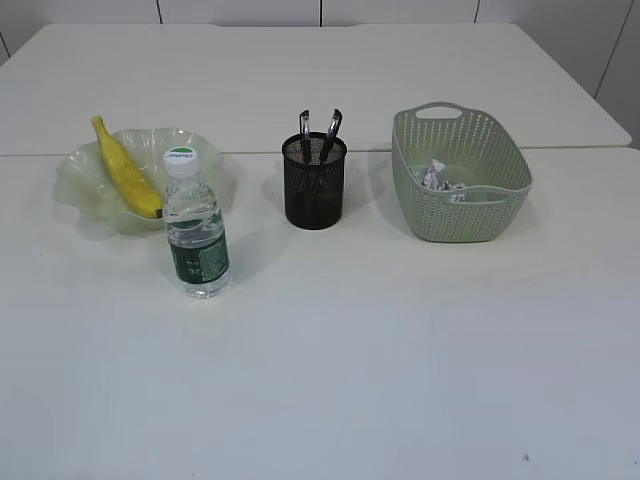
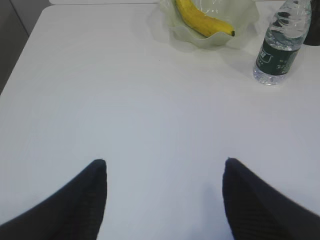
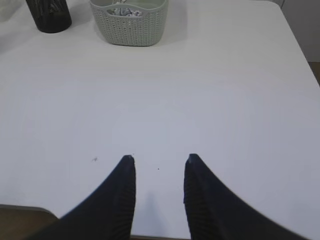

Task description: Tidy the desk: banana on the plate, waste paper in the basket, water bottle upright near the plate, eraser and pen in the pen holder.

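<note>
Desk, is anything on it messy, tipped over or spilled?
Nothing stands out. The banana lies on the plate, the water bottle stands upright just in front of it with its cap on, two pens stick out of the pen holder, and the crumpled paper is inside the basket. No spills show.

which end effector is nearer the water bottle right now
Left. The left end effector hangs open over bare table with the water bottle ahead to its right. The right end effector sees only the pen holder and basket; no bottle in its view.
</note>
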You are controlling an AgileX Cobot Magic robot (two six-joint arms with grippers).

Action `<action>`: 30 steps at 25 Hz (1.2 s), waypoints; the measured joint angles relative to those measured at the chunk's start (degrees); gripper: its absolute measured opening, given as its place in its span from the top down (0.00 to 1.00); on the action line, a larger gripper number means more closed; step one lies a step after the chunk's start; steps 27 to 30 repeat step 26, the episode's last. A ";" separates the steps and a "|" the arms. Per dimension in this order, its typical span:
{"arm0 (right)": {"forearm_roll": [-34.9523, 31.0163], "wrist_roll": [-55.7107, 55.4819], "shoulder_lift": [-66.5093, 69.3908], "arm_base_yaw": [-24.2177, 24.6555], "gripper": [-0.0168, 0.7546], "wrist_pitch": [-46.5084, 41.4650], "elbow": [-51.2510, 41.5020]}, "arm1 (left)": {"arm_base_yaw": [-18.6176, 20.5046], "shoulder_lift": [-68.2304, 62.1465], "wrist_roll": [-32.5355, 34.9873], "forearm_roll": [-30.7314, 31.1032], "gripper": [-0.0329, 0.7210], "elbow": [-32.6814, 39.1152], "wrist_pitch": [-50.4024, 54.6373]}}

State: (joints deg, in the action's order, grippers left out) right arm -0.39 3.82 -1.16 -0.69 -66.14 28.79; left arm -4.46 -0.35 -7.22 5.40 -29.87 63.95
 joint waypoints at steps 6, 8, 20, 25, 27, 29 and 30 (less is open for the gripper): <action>-0.10 0.00 0.00 -0.68 0.66 0.00 0.00 | 2.01 0.00 0.00 0.10 0.28 0.00 0.00; -0.22 0.00 0.00 -0.68 0.66 0.00 0.00 | 2.54 0.00 0.00 0.10 0.28 0.00 0.00; -0.85 0.00 0.00 -0.68 0.66 0.00 0.00 | 2.66 0.00 0.00 0.10 0.31 0.00 0.00; -0.85 0.00 0.00 -0.68 0.66 0.03 0.00 | 2.66 0.00 0.00 0.10 0.34 0.00 -0.10; -0.85 0.00 0.00 -0.68 0.66 0.03 0.00 | 2.66 0.00 0.00 0.10 0.34 0.00 -0.10; -0.85 0.00 0.00 -0.68 0.66 0.03 0.00 | 2.66 0.00 0.00 0.10 0.34 0.00 -0.10; -0.85 0.00 0.00 -0.68 0.66 0.03 0.00 | 2.66 0.00 0.00 0.10 0.34 0.00 -0.10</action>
